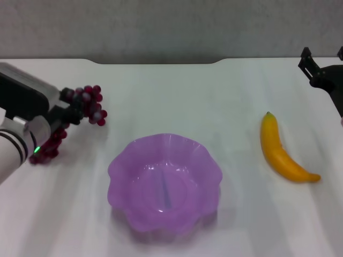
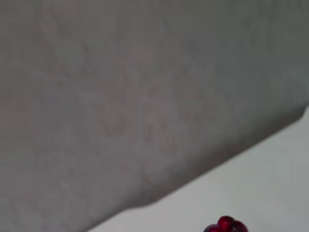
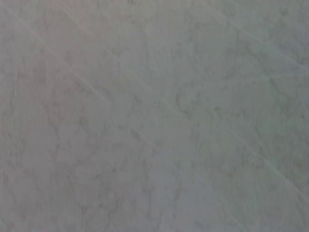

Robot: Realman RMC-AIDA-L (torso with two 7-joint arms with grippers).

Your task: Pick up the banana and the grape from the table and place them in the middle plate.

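Nearest the head camera sat the middle plate point(image 1: 164, 182), translucent purple with a scalloped rim, resting on the white worktop point(image 1: 177, 101) with nothing in it. Off toward the robot's right lay the banana point(image 1: 281, 150), flat on the worktop and well apart from the plate; its long axis ran roughly away from the robot, the greenish tip at the far end and the body curving toward the near right. On the robot's left, the grape point(image 1: 69, 120) bunch stretched diagonally from a far cluster beside the plate's far-left side down to a nearer-left cluster. The left gripper point(image 1: 72, 110) sat across the middle of that bunch, its fingers closed on the grape, with berries showing on either side of them. The right gripper point(image 1: 321, 67) was at the far right edge of the worktop, well beyond the banana; its fingers were spread. The left wrist view showed only a grey wall, the worktop edge and a few red berries point(image 2: 225, 225), while the right wrist view showed nothing but a plain grey surface.
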